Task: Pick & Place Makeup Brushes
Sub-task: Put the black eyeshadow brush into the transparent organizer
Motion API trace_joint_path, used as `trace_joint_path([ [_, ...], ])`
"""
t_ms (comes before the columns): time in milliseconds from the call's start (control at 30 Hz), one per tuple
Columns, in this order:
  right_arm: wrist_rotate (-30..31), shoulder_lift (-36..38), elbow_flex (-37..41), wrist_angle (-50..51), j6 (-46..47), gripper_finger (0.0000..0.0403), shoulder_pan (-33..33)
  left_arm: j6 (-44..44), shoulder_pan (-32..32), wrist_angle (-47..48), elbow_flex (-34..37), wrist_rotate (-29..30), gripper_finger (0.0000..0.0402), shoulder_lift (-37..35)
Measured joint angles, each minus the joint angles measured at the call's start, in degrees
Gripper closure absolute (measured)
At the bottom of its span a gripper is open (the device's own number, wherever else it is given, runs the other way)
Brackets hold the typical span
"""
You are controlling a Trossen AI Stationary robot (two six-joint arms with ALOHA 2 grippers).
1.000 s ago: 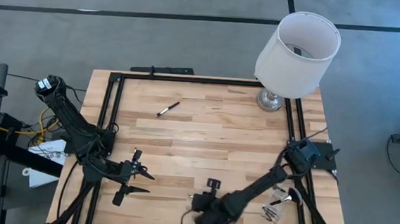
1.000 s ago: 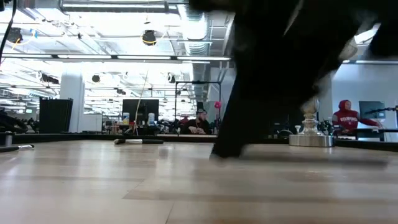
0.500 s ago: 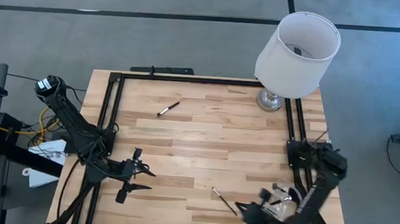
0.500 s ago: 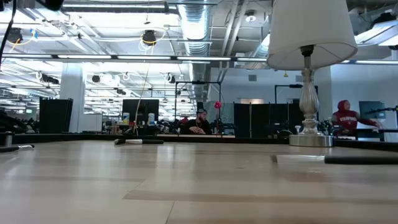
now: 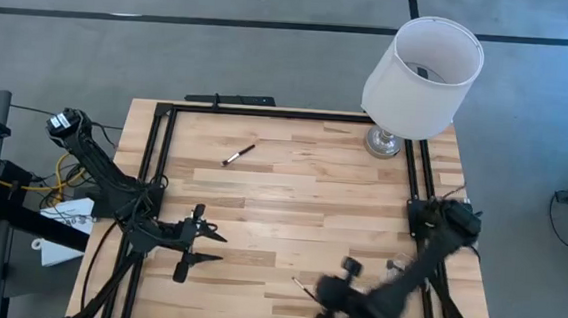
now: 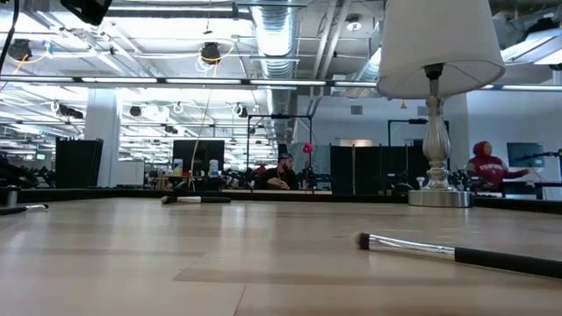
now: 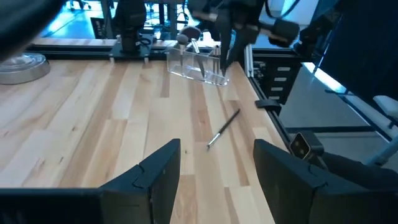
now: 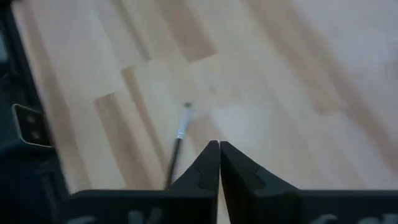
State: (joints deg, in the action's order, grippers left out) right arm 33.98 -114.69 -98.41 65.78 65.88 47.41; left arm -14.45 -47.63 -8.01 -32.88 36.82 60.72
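The loose brush (image 5: 304,288) lies on the tabletop (image 5: 291,195) near the front edge, its long axis running from ten to four o'clock. My right hand (image 5: 339,301), shut and empty, sits just beyond its four o'clock end, nearer than my open, empty left hand (image 5: 201,248). Half a second ago my right arm was folded farther right.

Pale blond wooden plank tabletop (image 5: 291,200) with darker tan streaks, edged by a black metal frame (image 5: 267,113). Slim black-handled makeup brush with silver ferrule (image 6: 457,253) just ahead of the black right gripper (image 8: 219,163). White drum-shaded lamp on a silver base (image 5: 423,63); clear acrylic brush holder (image 7: 199,65).
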Motion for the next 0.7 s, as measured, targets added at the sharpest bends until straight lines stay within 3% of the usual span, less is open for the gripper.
trace_joint_path([
  [100,-9.48,0.00,-0.05,-6.50,-8.74,0.0374,-5.26,-0.82,-0.02,0.00,0.00,-0.30,0.0202,-0.02],
  [267,-25.00,-1.03,0.25,-7.06,-10.82,0.0330,-11.34,-1.03,-0.88,0.02,0.00,-2.48,0.0202,-0.02],
  [433,-30.09,-4.08,0.86,-5.48,-12.05,0.0307,-12.93,-0.97,-1.65,0.22,0.00,-2.55,0.0202,-0.02],
  [700,-35.27,-11.24,0.50,-8.71,-13.90,0.0305,-12.96,-1.01,-1.21,0.13,0.55,-2.64,0.0202,-0.54],
])
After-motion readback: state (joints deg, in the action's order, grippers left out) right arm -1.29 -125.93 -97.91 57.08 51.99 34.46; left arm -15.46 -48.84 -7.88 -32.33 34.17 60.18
